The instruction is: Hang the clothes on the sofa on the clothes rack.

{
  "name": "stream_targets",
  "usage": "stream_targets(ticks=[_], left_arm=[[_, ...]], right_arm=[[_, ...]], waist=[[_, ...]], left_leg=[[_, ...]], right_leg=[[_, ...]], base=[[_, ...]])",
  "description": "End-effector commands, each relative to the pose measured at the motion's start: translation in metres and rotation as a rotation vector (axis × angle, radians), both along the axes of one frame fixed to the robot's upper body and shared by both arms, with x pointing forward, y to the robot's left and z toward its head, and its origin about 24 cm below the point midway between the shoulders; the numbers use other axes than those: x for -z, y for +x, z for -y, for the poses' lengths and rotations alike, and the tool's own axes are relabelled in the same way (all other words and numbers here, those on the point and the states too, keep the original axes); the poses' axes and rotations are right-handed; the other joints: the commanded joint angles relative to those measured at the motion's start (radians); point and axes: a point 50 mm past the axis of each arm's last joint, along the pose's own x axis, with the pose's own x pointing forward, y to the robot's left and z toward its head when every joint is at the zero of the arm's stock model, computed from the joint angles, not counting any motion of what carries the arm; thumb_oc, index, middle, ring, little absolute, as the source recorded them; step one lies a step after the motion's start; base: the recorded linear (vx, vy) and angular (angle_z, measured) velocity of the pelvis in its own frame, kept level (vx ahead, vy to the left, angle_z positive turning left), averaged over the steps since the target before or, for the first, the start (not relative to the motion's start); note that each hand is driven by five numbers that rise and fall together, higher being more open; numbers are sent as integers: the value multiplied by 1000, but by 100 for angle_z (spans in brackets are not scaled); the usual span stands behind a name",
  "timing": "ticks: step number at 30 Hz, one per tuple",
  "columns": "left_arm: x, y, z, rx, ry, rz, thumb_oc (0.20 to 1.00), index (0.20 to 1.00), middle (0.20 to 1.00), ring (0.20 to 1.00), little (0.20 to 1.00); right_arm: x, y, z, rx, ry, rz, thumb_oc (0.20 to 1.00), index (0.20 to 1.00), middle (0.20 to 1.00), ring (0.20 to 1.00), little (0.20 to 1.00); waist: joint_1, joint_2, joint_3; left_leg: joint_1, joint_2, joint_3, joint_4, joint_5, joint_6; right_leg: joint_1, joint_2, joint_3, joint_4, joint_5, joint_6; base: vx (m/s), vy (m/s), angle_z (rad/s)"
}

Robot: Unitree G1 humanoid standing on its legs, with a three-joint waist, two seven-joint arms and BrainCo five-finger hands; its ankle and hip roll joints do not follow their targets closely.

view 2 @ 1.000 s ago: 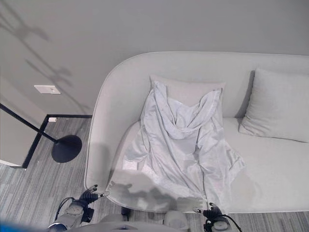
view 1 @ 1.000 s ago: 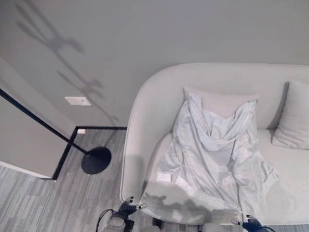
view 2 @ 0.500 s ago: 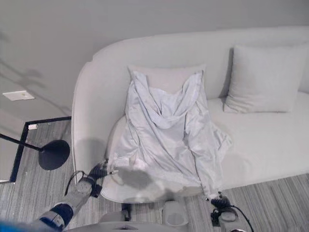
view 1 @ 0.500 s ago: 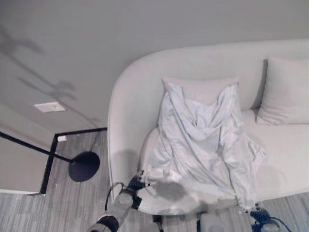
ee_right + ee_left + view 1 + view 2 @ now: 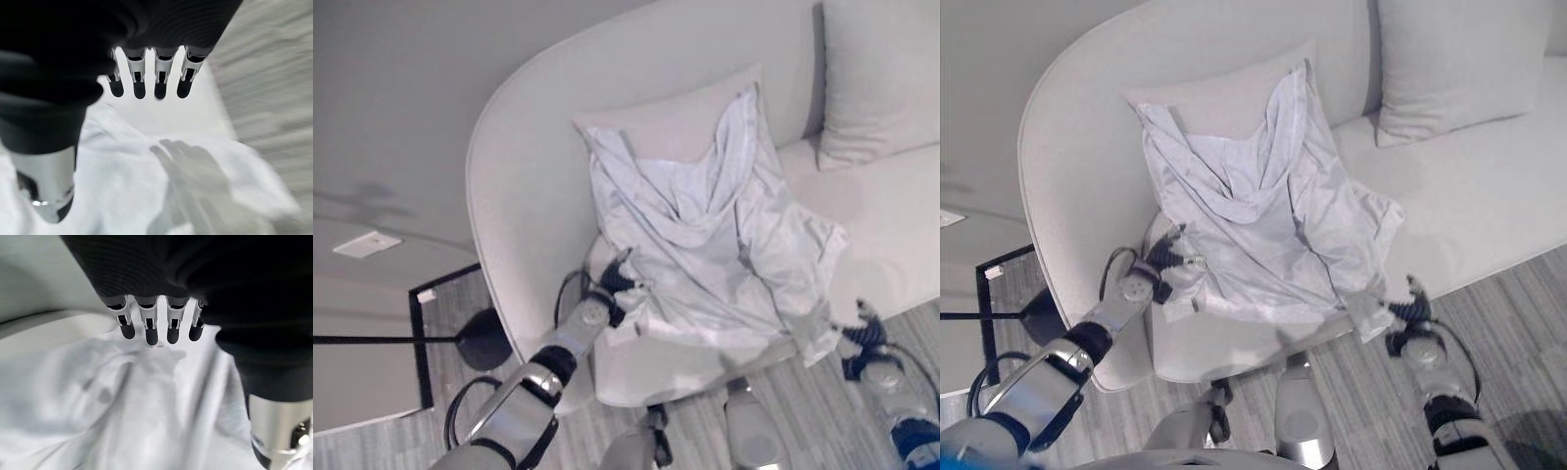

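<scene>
Our left hand (image 5: 615, 287), fingers straight, reaches the white hooded garment (image 5: 705, 235) at its eight-o'clock hem on the sofa (image 5: 519, 186); right hand (image 5: 1410, 305) hovers open at four o'clock, ready to gather.

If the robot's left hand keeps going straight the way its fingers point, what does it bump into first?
Most likely the white shirt spread on the sofa. The left hand is open at the shirt's near edge, fingers pointing across the cloth. How high it hovers is unclear.

Pale white shirt (image 5: 705, 245) on a light grey sofa (image 5: 524, 196); grey striped floor (image 5: 1518, 304); black lamp base (image 5: 481, 340).
</scene>
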Motion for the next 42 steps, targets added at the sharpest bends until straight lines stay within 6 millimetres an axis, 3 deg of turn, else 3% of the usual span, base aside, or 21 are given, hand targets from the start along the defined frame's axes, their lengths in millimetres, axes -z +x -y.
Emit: stream_targets(ticks=[1, 3, 4, 7, 10, 13, 14, 17, 21, 24, 25, 28, 37, 42], left_arm=[[-30, 18, -4, -22, 79, 123, 1000, 1000, 1000, 1000, 1000], [-55, 30, 0, -20, 111, 205, 1000, 1000, 1000, 1000, 1000], [-55, 30, 0, -20, 111, 206, 1000, 1000, 1000, 1000, 1000], [-85, 42, -1, -41, 128, 292, 1000, 1000, 1000, 1000, 1000], [-107, 47, -2, -50, 136, 366, 1000, 1000, 1000, 1000, 1000], [-115, 48, -2, -51, 130, 394, 1000, 1000, 1000, 1000, 1000], [-130, 49, -5, -54, 133, 449, 1000, 1000, 1000, 1000, 1000], [-143, 48, -6, -54, 124, 501, 1000, 1000, 1000, 1000, 1000], [-178, 39, -9, -64, 37, 667, 1000, 1000, 1000, 1000, 1000], [-187, 35, -14, -88, 15, 716, 1000, 1000, 1000, 1000, 1000], [-205, 30, -24, -121, 12, 796, 1000, 1000, 1000, 1000, 1000], [-228, 22, -38, -163, 28, 900, 1000, 1000, 1000, 1000, 1000], [-252, 18, -72, -288, 125, 967, 1000, 1000, 1000, 1000, 1000], [-268, 17, -77, -307, 195, 997, 1000, 1000, 1000, 1000, 1000]], right_arm=[[-46, 23, 9, 7, -94, 177, 1000, 1000, 1000, 1000, 1000], [-76, 39, 8, -8, -129, 270, 1000, 1000, 1000, 1000, 1000], [-76, 40, 8, -8, -129, 271, 1000, 1000, 1000, 1000, 1000], [-115, 58, 4, -31, -156, 391, 1000, 1000, 1000, 1000, 1000], [-142, 66, 1, -44, -178, 478, 1000, 1000, 1000, 1000, 1000], [-151, 68, 3, -38, -192, 500, 1000, 1000, 1000, 1000, 1000], [-167, 70, 4, -35, -206, 545, 1000, 1000, 1000, 1000, 1000], [-176, 71, 6, -33, -222, 565, 1000, 1000, 1000, 1000, 1000], [-203, 70, 10, -36, -272, 626, 1000, 1000, 1000, 1000, 1000], [-210, 69, 12, -34, -283, 644, 1000, 1000, 1000, 1000, 1000], [-220, 69, 14, -33, -298, 663, 1000, 1000, 1000, 1000, 1000], [-234, 68, 17, -21, -298, 699, 1000, 1000, 1000, 1000, 1000], [-259, 69, 5, -71, -254, 812, 1000, 1000, 1000, 1000, 1000], [-275, 72, -7, -115, -240, 870, 1000, 1000, 1000, 1000, 1000]], waist=[[9, -23, -15], [6, -12, -5], [6, -12, -4], [5, 1, 11], [6, 8, 17], [8, 12, 18], [13, 17, 20], [19, 21, 22], [43, 29, 26], [50, 30, 27], [62, 34, 31], [74, 39, 32], [81, 37, 33], [79, 34, 38]], left_leg=[[37, -26, -95, 12, -72, 3], [23, -27, -96, 12, -66, 1], [23, -26, -96, 12, -65, 0], [3, -26, -99, 12, -55, -5], [-9, -25, -104, 12, -49, -8], [-14, -25, -108, 12, -47, -9], [-20, -24, -113, 12, -44, -12], [-26, -24, -117, 12, -41, -14], [-40, -25, -132, 12, -36, -16], [-45, -24, -137, 12, -34, -17], [-54, -24, -144, 12, -31, -18], [-67, -27, -152, 12, -27, -20], [-73, -23, -158, 12, -25, -22], [-76, -21, -158, 12, -24, -23]], right_leg=[[-26, -27, -41, 17, -5, 66], [-37, -28, -43, 17, -4, 66], [-37, -28, -43, 17, -4, 66], [-52, -29, -48, 17, -1, 65], [-57, -28, -52, 17, 0, 65], [-59, -28, -56, 17, -1, 64], [-62, -27, -62, 17, -3, 64], [-64, -27, -69, 17, -4, 63], [-66, -26, -81, 17, -9, 63], [-68, -27, -86, 17, -10, 62], [-71, -28, -88, 17, -12, 63], [-79, -30, -96, 17, -11, 62], [-76, -28, -102, 17, -15, 57], [-79, -27, -104, 18, -15, 57]], base=[[-5, -38, 0], [6, -47, 0], [9, -40, 0], [10, -48, 1], [14, -50, 1], [10, -30, 0], [23, -44, 1], [17, -46, 6], [14, -39, 15], [5, -31, 12], [-5, -34, 17], [-5, -29, 3], [1, -12, 5], [-1, -4, 2]])
